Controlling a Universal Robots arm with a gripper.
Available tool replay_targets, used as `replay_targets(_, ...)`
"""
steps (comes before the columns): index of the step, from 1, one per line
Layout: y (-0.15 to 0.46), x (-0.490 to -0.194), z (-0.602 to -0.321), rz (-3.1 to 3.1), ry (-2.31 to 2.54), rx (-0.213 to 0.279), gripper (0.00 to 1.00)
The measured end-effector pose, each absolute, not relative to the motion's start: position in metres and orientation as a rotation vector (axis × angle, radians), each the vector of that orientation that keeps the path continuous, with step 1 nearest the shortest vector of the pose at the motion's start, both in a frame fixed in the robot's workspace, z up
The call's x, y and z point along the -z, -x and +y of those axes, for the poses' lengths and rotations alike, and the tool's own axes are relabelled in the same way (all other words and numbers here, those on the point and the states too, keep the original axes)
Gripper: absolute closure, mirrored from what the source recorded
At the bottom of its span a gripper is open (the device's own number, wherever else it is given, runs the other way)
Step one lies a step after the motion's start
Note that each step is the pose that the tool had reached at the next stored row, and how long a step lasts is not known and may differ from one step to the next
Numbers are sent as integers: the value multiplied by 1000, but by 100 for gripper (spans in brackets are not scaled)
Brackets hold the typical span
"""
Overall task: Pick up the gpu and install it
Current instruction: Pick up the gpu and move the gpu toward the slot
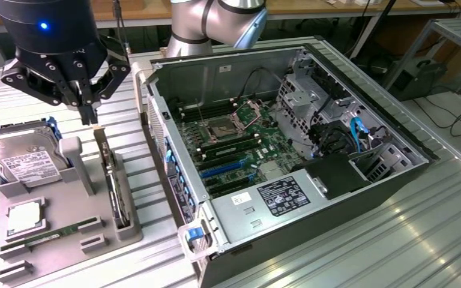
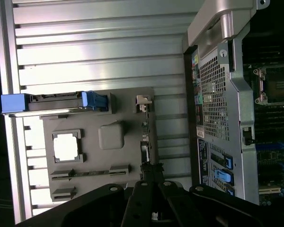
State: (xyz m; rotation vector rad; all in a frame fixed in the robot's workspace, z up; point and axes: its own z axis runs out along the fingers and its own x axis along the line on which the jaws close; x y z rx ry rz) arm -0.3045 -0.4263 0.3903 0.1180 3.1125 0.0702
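- Ribbed metal tabletop (image 1: pixel 422 240) carries everything: an open computer case (image 1: pixel 326 222) lying on its side at the middle, and a grey parts fixture (image 1: pixel 54 198) towards nine o'clock of it in the exterior view.
- Progress, as I judge it: early. The gpu (image 1: pixel 117 192) stands on edge in the slot along the fixture's case-side rim, not yet lifted out. Nothing sits in the blue expansion slots (image 1: pixel 222 171) on the motherboard (image 1: pixel 239 150).
- The gripper (image 1: pixel 89 117) hangs at about eleven o'clock of the fixture, its jaws drawn fully together and pointing down at the far end of the card. Whether the tip touches the card I cannot tell; nothing shows as held.
- In the wrist view the closed gripper (image 2: pixel 150 172) lines up along the card's thin upper edge (image 2: pixel 145 142).
- Left to do: the lift, the carry across and the seating in the case.
- Edges and room: the card stands close to the case's perforated side wall (image 1: pixel 156 129), with only a narrow strip of table between, so sideways room at three o'clock of the card is tight.
- A hard drive (image 1: pixel 22 159) stands at nine o'clock of the gripper and a memory stick (image 1: pixel 50 234) lies towards seven o'clock, both apart from the card.
- Above the fixture the space is open; inside the case, the power supply (image 1: pixel 271 201) and loose cables (image 1: pixel 350 135) crowd the slots' five and three o'clock sides.
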Motion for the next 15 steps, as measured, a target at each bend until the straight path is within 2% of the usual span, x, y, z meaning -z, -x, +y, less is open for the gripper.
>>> replay_targets(2,304,-390,-426,3113,-118,-70,76)
replay_targets(3,304,-390,-426,3113,-118,-70,76)
replay_targets(4,304,-390,-426,3112,-118,-70,64)
replay_targets(7,304,-390,-426,3112,-118,-71,58)
replay_targets(10,304,-390,-425,3113,-111,-71,34)
replay_targets(15,305,-382,-425,3116,-29,-72,34)
